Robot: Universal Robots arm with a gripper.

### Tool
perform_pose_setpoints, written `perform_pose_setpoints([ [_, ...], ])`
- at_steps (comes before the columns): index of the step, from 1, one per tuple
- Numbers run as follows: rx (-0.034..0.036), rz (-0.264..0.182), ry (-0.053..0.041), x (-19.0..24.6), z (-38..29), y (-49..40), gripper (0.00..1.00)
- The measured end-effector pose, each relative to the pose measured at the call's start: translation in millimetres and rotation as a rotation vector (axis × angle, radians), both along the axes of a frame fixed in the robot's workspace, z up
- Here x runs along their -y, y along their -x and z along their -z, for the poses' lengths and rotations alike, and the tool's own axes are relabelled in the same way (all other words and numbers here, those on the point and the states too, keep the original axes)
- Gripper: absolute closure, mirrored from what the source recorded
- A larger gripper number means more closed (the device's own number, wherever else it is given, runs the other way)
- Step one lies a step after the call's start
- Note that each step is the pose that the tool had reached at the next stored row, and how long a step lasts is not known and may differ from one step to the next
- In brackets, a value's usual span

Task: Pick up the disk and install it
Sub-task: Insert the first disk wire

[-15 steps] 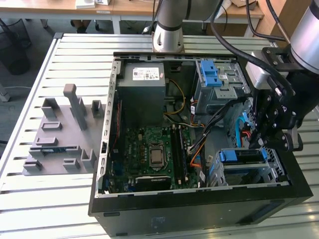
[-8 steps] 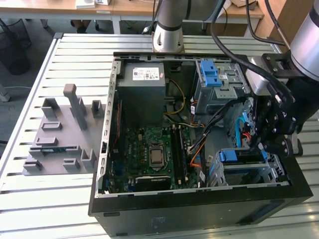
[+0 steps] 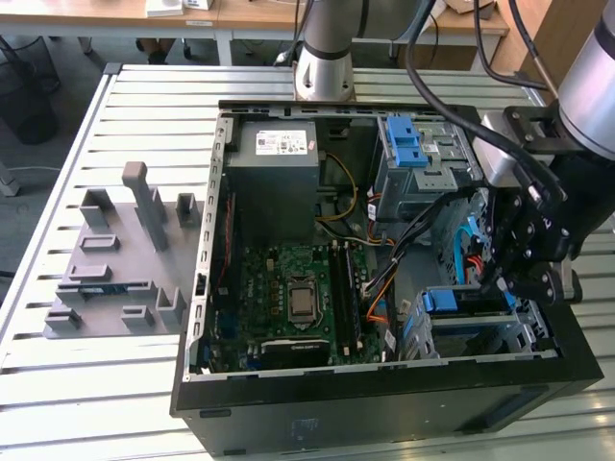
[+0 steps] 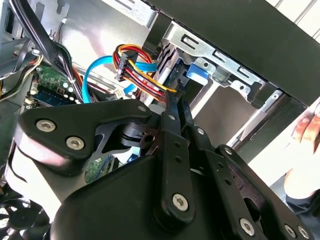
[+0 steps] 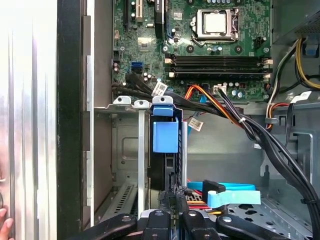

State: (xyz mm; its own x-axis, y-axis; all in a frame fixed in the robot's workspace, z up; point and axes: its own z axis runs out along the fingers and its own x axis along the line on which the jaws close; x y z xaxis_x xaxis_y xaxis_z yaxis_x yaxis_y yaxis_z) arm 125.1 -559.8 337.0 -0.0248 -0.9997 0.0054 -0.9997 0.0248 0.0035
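Observation:
The disk [image 3: 452, 301] stands on edge in the metal drive cage [image 3: 534, 331] at the front corner of the open computer case, on the exterior view's right. Its blue carrier tab [image 5: 165, 135] faces out of the bay and also shows in the second wrist view [image 4: 197, 75]. My gripper [image 3: 495, 283] hangs over that cage. Its black fingers look shut together, with their tips [image 5: 172, 192] at the disk's near edge [image 4: 176, 102]. I cannot tell whether they touch it.
Black, orange and blue cables [image 5: 235, 120] run beside the bay. A grey power-supply box [image 3: 279, 163], a blue latch piece [image 3: 408, 144] and the motherboard [image 3: 288, 288] lie in the case. A grey fixture [image 3: 115, 259] sits on the table. A person's hand [image 4: 305, 130] is beside the case.

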Motion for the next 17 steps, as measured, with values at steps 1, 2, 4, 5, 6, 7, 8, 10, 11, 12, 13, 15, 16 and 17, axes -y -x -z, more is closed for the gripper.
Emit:
perform_pose_setpoints([
  [1, 0.0, 0.0, 0.0, 0.0, 0.3, 0.0, 0.84],
  [2, 0.0, 0.0, 0.0, 0.0, 0.6, 0.0, 0.84],
  [4, 0.0, 0.0, 0.0002, 0.0, 1.0, 0.0, 0.84],
  [5, 0.0, 0.0, 0.0002, 0.0, 1.2, 0.0, 0.84],
  [6, 0.0, 0.0, 0.0002, 0.0, 1.3, 0.0, 0.84],
  [7, 0.0, 0.0, 0.0002, 0.0, 1.5, 0.0, 0.84],
  [8, 0.0, 0.0, 0.0001, 0.0, 1.6, 0.0, 0.84],
  [10, 0.0, 0.0, -0.0001, 0.0, 1.6, 0.0, 0.84],
  [11, 0.0, 0.0, -0.0004, 0.0, 1.6, 0.0, 0.84],
  [12, 0.0, 0.0, -0.0007, -0.2, 1.7, 0.0, 0.84],
  [13, 0.0, 0.0, -0.0008, -0.4, 1.7, 0.0, 0.84],
  [15, -0.0003, 0.0, -0.0007, -0.8, 1.5, 0.0, 0.84],
  [16, -0.0003, 0.0, -0.0008, -0.9, 1.5, 0.0, 0.84],
  [17, -0.0004, 0.0, -0.0008, -1.3, 1.4, 0.0, 0.84],
])
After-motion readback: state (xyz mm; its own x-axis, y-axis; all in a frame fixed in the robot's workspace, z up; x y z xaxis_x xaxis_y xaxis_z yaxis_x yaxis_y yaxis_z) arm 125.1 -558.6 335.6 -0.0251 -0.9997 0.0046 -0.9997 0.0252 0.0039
